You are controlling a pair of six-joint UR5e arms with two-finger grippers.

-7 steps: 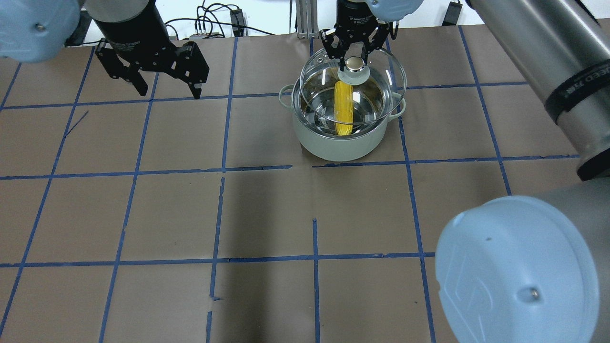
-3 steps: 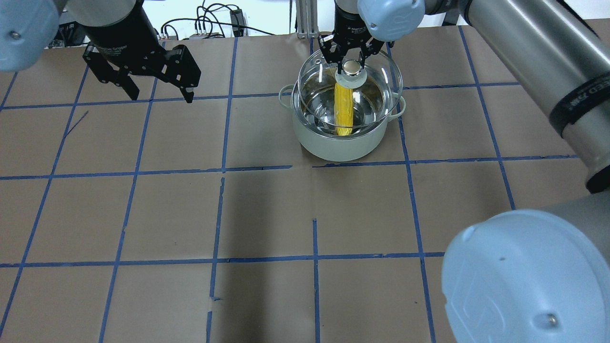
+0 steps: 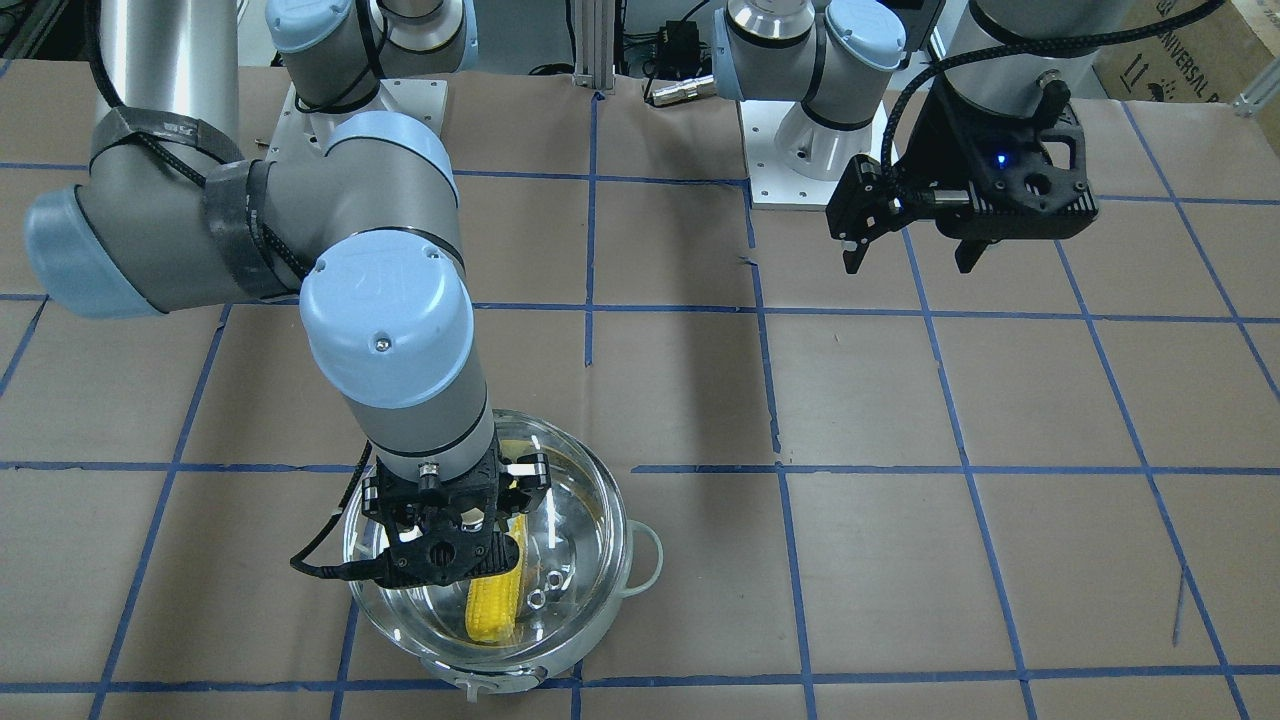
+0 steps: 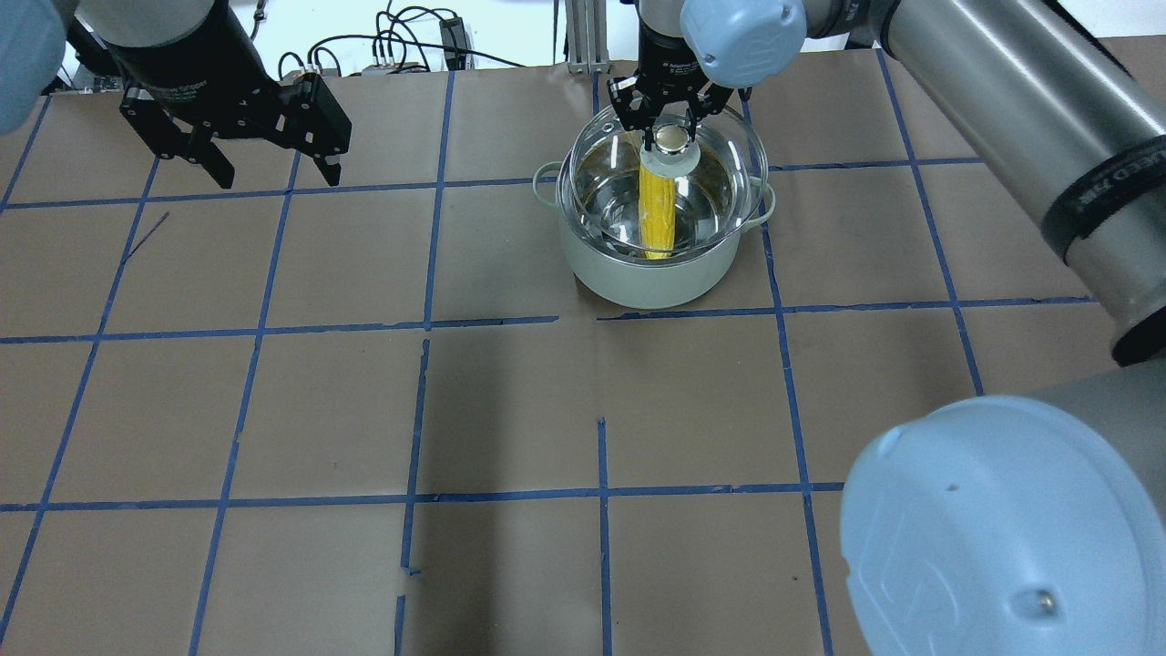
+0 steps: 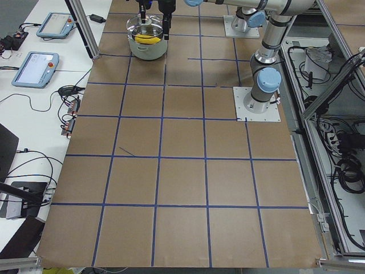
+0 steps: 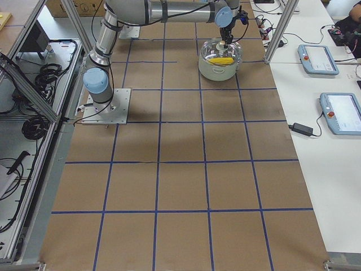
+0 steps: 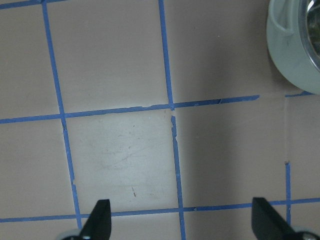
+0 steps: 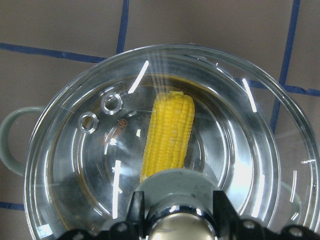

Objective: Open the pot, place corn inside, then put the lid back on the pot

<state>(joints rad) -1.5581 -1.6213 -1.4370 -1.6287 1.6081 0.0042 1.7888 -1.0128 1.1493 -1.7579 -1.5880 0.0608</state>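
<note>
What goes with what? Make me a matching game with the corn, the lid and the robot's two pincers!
Things:
1. corn
2. lid
3. left pincer
4. right pincer

Places or states:
A. open, holding nothing, away from the pot
B. shut on the knob
C. yellow, lying inside the pot
D. clear glass, over the pot's mouth

Pairs: 1-C, 2-D, 3-A, 4-B

Brown table (image 4: 510, 410), blue tape grid (image 4: 439, 187); cables (image 4: 401, 36) behind.
</note>
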